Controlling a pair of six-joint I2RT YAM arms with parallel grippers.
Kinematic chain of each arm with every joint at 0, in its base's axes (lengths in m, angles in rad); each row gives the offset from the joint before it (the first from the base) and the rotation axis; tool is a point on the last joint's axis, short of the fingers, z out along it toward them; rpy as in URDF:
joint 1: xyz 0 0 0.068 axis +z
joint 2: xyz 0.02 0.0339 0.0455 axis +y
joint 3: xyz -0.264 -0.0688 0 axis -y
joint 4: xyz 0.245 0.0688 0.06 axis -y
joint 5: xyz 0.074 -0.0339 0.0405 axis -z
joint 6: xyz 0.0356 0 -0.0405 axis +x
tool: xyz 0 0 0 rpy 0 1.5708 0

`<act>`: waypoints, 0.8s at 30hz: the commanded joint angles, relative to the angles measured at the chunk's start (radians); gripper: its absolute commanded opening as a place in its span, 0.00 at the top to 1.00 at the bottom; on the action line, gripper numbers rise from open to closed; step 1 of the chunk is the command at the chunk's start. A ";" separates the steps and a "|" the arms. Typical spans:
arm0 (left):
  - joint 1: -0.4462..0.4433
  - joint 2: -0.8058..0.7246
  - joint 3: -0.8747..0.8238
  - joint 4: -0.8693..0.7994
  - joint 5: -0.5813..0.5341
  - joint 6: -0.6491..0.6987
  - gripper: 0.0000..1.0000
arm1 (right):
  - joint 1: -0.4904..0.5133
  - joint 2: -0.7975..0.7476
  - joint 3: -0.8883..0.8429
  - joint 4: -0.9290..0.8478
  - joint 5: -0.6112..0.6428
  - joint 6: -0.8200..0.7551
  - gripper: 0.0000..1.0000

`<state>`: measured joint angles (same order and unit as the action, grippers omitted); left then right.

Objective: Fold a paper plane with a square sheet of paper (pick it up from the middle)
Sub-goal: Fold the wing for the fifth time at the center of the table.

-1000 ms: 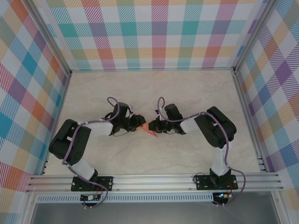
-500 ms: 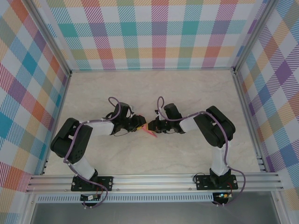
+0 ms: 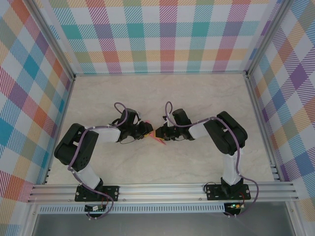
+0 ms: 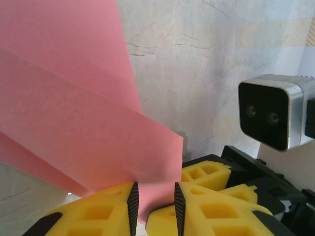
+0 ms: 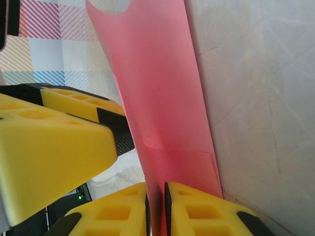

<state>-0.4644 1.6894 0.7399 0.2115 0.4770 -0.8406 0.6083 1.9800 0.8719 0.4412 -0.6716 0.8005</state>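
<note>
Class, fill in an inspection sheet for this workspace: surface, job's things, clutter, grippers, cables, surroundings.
surface: pale marbled table
job's things: pink paper, creased, between the two grippers at mid-table
clutter: nothing seen
grippers: left gripper has its jaws apart with the paper's edge in the gap; right gripper is part open with the paper in the gap
cables: purple cables loop over each arm, away from the paper
surroundings: checked walls; metal frame along the near edge
</note>
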 commanded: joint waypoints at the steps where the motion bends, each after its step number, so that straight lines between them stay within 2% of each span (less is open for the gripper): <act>1: -0.008 0.021 0.033 -0.018 -0.024 0.021 0.73 | -0.005 0.007 0.016 -0.044 -0.008 -0.023 0.82; 18: -0.008 0.049 0.063 -0.058 -0.044 0.018 0.76 | -0.015 -0.041 0.030 -0.145 -0.016 -0.094 0.76; 24: -0.008 0.059 0.077 -0.069 -0.046 0.018 0.76 | -0.018 -0.047 0.051 -0.227 -0.026 -0.173 0.75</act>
<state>-0.4644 1.7309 0.7887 0.1730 0.4511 -0.8402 0.5953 1.9533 0.8989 0.3027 -0.6903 0.6998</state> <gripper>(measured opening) 0.239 0.249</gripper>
